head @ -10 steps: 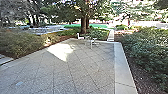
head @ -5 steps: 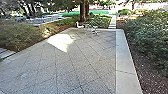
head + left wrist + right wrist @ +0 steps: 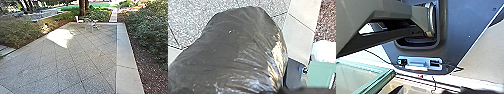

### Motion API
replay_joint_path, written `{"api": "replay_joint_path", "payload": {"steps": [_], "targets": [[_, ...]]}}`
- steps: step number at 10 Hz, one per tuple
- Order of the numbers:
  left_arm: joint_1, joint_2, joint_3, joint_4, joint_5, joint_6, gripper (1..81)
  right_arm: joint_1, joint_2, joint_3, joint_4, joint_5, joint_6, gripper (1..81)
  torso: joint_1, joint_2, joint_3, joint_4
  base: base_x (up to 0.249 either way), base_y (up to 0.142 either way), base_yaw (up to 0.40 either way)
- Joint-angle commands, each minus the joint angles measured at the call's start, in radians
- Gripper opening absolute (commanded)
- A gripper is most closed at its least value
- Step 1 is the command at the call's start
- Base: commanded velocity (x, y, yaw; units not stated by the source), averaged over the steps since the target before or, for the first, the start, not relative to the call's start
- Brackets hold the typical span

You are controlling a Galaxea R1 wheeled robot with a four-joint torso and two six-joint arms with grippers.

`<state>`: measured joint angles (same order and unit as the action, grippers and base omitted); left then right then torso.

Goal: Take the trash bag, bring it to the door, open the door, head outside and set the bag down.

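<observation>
Trash bag: in the left wrist view, the dark, glossy trash bag (image 3: 243, 45) is bulging above the paving, its creases catching the light.
Left claw: I cannot tell whether it is clamping on the bag or standing apart.
Right claw: I cannot tell whether it is standing apart or together.
Paving: in the head view, the grey paving (image 3: 87, 55) is spreading across the lower and middle frame, with a sunlit patch (image 3: 61, 37) lying upper left of centre.
Furniture: a pale chair (image 3: 79, 20) and other light outdoor furniture (image 3: 95, 24) are standing at the paving's far edge, upper centre, in front of a tree trunk (image 3: 82, 8).
Sides: shrubs are crowding the upper left and upper right; a pale border (image 3: 125, 55) is running down the right, beside brown mulch (image 3: 152, 75).
Walkway: a narrow walkway (image 3: 113, 15) is leading off at the upper right of centre.
Left wrist view: it is also showing a white thing (image 3: 325, 51) beside a green-framed thing (image 3: 321, 75).
Right wrist view: it is showing a green-framed glass panel (image 3: 361, 77) near the robot's base and a thin dark cable (image 3: 377, 57).
</observation>
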<state>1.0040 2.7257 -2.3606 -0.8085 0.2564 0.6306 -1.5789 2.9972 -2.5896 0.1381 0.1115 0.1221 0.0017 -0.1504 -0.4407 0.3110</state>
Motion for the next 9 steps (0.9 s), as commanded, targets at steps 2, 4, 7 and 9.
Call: {"api": "replay_joint_path", "payload": {"steps": [2,4,7,9], "targets": [[-0.216,0.018,-0.202,-0.075,0.252,-0.011,1.0,0.009,0.019,0.02,-0.008,-0.073,-0.007,81.1,0.0,0.0,0.0,0.0,0.0,0.0,0.0],[-0.287,0.065,-0.299,-0.078,0.311,-0.012,1.0,0.006,0.018,0.02,-0.009,-0.073,-0.007,81.1,0.0,0.0,-0.001,0.0,0.0,0.0,0.0],[-0.403,0.077,-0.358,-0.133,0.417,-0.015,1.0,0.006,0.021,0.019,-0.009,-0.072,-0.006,81.1,0.0,0.001,-0.095,0.0,0.0,0.0,0.0],[-0.477,0.079,-0.362,-0.135,0.44,-0.042,1.0,0.006,0.019,0.019,-0.008,-0.072,-0.006,81.1,0.0,0.001,-0.155,0.0,0.0,0.0,0.0]]}}
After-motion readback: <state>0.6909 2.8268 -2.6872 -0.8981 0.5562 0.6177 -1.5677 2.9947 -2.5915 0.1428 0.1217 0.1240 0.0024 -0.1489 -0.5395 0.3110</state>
